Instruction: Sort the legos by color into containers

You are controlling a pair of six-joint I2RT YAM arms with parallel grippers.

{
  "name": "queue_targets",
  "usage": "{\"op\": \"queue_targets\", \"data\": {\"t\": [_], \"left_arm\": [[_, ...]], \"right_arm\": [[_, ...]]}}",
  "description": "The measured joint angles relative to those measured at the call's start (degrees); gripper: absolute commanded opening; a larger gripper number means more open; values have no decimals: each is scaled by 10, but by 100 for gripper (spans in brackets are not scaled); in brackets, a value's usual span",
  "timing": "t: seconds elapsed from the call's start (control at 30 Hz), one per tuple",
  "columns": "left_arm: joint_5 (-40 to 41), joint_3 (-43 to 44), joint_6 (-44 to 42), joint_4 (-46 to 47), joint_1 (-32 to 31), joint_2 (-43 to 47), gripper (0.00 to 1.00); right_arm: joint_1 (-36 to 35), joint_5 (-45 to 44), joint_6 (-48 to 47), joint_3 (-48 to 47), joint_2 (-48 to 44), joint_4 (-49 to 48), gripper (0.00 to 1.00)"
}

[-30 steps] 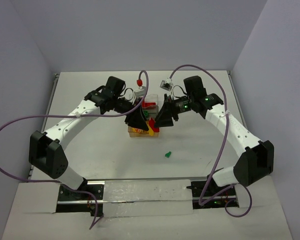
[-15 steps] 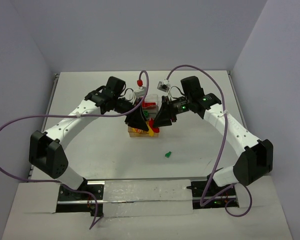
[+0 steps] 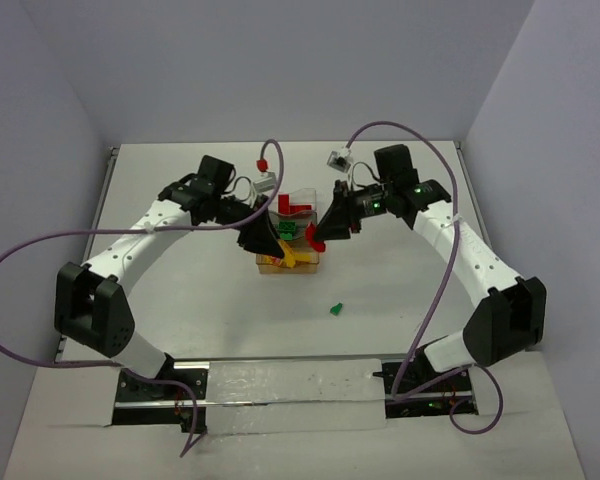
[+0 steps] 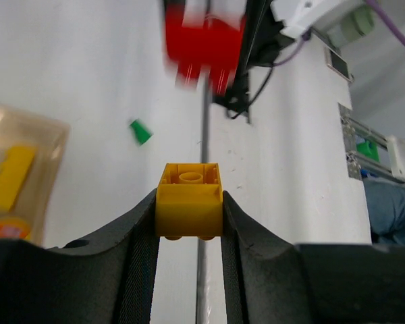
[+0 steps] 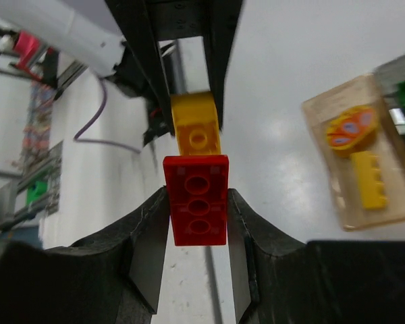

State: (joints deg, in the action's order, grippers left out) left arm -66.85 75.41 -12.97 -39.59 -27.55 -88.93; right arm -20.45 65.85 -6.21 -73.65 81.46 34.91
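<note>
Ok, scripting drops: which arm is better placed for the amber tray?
Left, likely: the left hand holds a yellow brick by the amber tray of yellow pieces; the right hand holds a red brick.

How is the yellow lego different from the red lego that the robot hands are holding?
The yellow lego is short, with one round hole showing; the red lego is longer, with three holes in a row. The left gripper pinches the yellow lego, while the right gripper pinches the red lego. Both are small plastic bricks held up off the table.
</note>
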Motion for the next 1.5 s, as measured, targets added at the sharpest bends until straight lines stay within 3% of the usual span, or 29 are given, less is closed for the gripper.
{"op": "queue_targets", "data": {"t": [0.17,0.33,0.53,0.77,1.2,1.33,1.5], "left_arm": [[8,-7,-51,-55,115,1,0],[19,-20,-68,-74,167,24,0],[65,-72,31,15,222,95,0],[117,-88,119,110,224,149,0],[128,-92,183,171,224,144,0],[129,-92,187,173,224,133,0],[137,-92,191,175,224,128,0]], "right_arm": [[59,-22,-2,-64,39,-10,0],[55,-121,22,-117,98,-46,0],[4,-334,40,-169,162,-96,0],[-54,-483,11,-214,237,-120,0],[-62,-548,-54,-237,350,-120,1],[-62,-553,-64,-250,362,-120,14],[-62,-556,-74,-269,383,-119,23]]}}
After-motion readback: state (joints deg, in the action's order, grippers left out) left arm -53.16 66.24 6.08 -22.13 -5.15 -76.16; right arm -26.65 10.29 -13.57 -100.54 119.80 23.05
